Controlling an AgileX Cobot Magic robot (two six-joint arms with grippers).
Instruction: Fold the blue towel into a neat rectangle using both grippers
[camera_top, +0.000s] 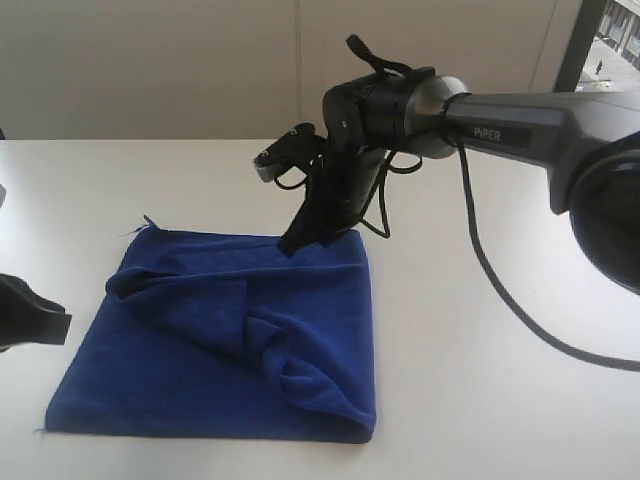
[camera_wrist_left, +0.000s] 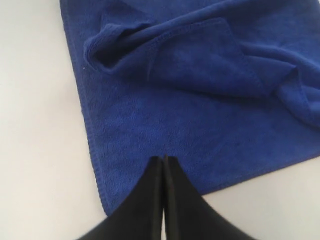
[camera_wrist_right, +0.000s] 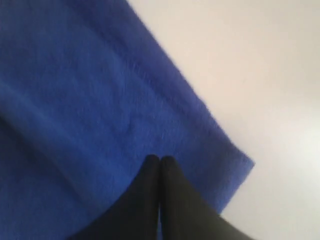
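Note:
The blue towel (camera_top: 200, 370) lies on the white table, roughly square, with a rumpled fold running across its middle (camera_wrist_left: 200, 60). My right gripper (camera_top: 293, 245) points down at the towel's far edge near the far right corner, tips at the cloth. Its jaws are shut in the right wrist view (camera_wrist_right: 159, 159), with no cloth showing between them, over the towel (camera_wrist_right: 75, 100). My left gripper (camera_wrist_left: 163, 158) is shut and empty, hovering over the towel (camera_wrist_left: 165, 115) near one corner. In the exterior view only its black end (camera_top: 55, 325) shows, at the towel's left side.
The white table (camera_top: 500, 400) stretches bare around the towel. A black cable (camera_top: 500, 290) hangs from the right arm (camera_top: 520, 130) and loops over the table to the right. A pale wall stands behind.

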